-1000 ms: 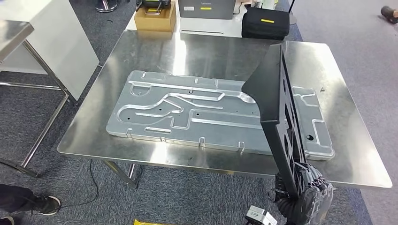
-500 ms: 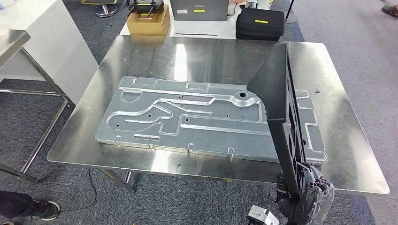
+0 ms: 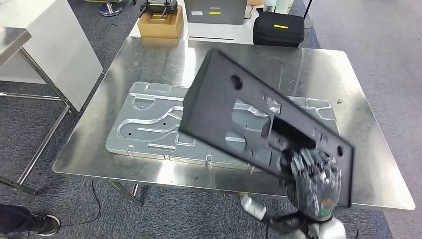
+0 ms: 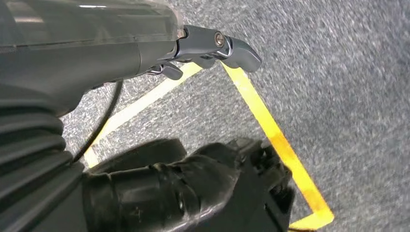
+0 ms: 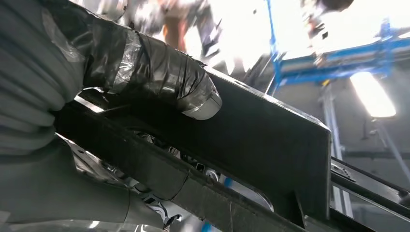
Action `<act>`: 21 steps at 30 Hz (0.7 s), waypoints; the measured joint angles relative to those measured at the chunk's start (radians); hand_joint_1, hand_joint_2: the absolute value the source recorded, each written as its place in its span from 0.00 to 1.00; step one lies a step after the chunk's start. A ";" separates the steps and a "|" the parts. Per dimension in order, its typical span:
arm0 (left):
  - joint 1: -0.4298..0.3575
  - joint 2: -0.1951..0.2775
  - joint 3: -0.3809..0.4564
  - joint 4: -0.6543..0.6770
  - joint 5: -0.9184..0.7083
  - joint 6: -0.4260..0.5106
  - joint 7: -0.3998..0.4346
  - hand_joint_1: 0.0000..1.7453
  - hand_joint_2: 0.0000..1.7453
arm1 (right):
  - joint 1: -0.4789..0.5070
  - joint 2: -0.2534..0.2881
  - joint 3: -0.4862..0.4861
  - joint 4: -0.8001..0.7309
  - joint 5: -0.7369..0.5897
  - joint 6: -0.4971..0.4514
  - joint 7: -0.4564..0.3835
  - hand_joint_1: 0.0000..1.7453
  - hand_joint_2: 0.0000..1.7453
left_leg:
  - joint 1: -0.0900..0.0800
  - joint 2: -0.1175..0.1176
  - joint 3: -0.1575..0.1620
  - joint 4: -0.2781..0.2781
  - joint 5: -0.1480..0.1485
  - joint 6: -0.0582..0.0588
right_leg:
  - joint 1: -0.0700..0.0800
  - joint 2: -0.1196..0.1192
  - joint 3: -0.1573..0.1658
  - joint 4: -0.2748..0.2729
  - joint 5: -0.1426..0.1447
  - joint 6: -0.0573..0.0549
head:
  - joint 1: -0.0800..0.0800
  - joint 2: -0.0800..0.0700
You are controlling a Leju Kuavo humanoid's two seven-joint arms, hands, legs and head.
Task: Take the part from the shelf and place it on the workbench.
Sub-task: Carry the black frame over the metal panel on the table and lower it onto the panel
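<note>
Part: black flat part (image 3: 239, 119), with round holes and a rectangular cut-out, held in the air over the desk (image 3: 149, 55). It touches neither the desk nor the plate.
Change: one second ago the part stood on edge, thin side toward the head camera, at the right of the desk. Now it has swung over, broad face toward the camera, tilted, its far corner reaching toward mid-desk.
Right robot hand: right robot hand (image 3: 314, 180) grips the part's near lower edge; the fingers show against its face in the head view. In the right wrist view the taped thumb (image 5: 159, 75) presses on the black panel (image 5: 270, 145). Grip unchanged through the swing, as far as the views show.
Left robot hand: left robot hand (image 4: 203, 48) hangs over grey carpet with yellow floor tape (image 4: 270, 130). Fingers open, nothing in them.
Plate: grey metal plate (image 3: 149, 119) with raised channels lies flat mid-desk, partly hidden behind the part.
Background: cardboard box (image 3: 159, 22) and black case (image 3: 278, 29) beyond the far edge of the desk.
Meaning: judged as the turn from carrying pose toward laying pose; the task is late in its course, placing not yet done.
Next: judged to need further levelling and lowering before release.
Risk: the far corner may strike the plate first; the grip sits at one edge of a long part, so it may pivot.
</note>
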 joint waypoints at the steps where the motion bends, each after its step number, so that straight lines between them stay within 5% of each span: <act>1: -0.003 0.000 -0.006 0.000 -0.006 -0.005 0.004 0.00 0.00 | -0.037 -0.014 0.006 0.014 0.054 0.000 0.055 1.00 1.00 | 0.000 -0.001 0.000 0.003 -0.002 -0.003 | -0.002 0.000 0.029 -0.064 0.031 0.001 | 0.000 0.000; 3: -0.011 -0.001 -0.018 0.000 -0.015 -0.014 0.009 0.00 0.00 | -0.124 -0.054 0.043 0.052 0.114 0.000 0.176 0.99 1.00 | -0.002 -0.004 -0.006 0.008 -0.003 -0.014 | 0.001 0.003 0.065 -0.154 0.060 -0.004 | -0.001 0.000; 7: -0.026 -0.001 -0.038 0.000 -0.029 -0.026 0.020 0.00 0.00 | -0.309 -0.148 0.155 0.156 0.124 0.001 0.351 0.99 1.00 | -0.002 -0.004 -0.019 0.016 -0.005 -0.036 | 0.003 0.007 0.061 -0.173 0.066 -0.024 | -0.002 0.000; 9: -0.031 -0.001 -0.047 0.000 -0.034 -0.029 0.025 0.00 0.00 | -0.399 -0.190 0.225 0.216 0.125 0.005 0.424 0.98 1.00 | 0.000 -0.004 -0.052 0.087 -0.047 -0.042 | 0.001 0.004 0.061 -0.178 0.071 -0.036 | -0.002 0.000; 11: -0.033 -0.001 -0.055 0.000 -0.039 -0.036 0.030 0.00 0.00 | -0.492 -0.226 0.321 0.280 0.125 0.024 0.521 0.98 1.00 | 0.001 -0.004 -0.116 0.219 -0.104 -0.045 | 0.006 0.004 0.059 -0.177 0.073 -0.043 | -0.002 0.000; 13: -0.033 -0.001 -0.063 0.000 -0.043 -0.040 0.035 0.00 0.00 | -0.565 -0.254 0.425 0.338 0.125 0.047 0.599 0.98 1.00 | 0.001 -0.004 -0.157 0.293 -0.113 -0.045 | 0.012 0.004 0.059 -0.177 0.072 -0.046 | -0.002 0.000; 14: -0.033 -0.001 -0.066 0.000 -0.044 -0.041 0.037 0.00 0.00 | -0.588 -0.263 0.468 0.360 0.125 0.053 0.619 0.98 1.00 | 0.001 -0.004 -0.151 0.274 -0.089 -0.042 | 0.014 0.004 0.061 -0.176 0.071 -0.047 | -0.002 0.000; 17: -0.035 -0.001 -0.069 0.000 -0.045 -0.041 0.038 0.00 0.00 | -0.632 -0.277 0.546 0.400 0.125 0.056 0.630 0.99 1.00 | -0.004 -0.004 -0.072 0.086 0.012 -0.023 | 0.021 0.002 0.066 -0.175 0.066 -0.047 | -0.002 0.000; 21: -0.035 -0.001 -0.074 0.000 -0.045 -0.041 0.039 0.00 0.00 | -0.667 -0.292 0.594 0.430 0.125 0.058 0.638 0.99 1.00 | -0.010 -0.004 -0.043 0.011 0.024 -0.013 | 0.023 0.000 0.059 -0.178 0.069 -0.032 | -0.002 0.000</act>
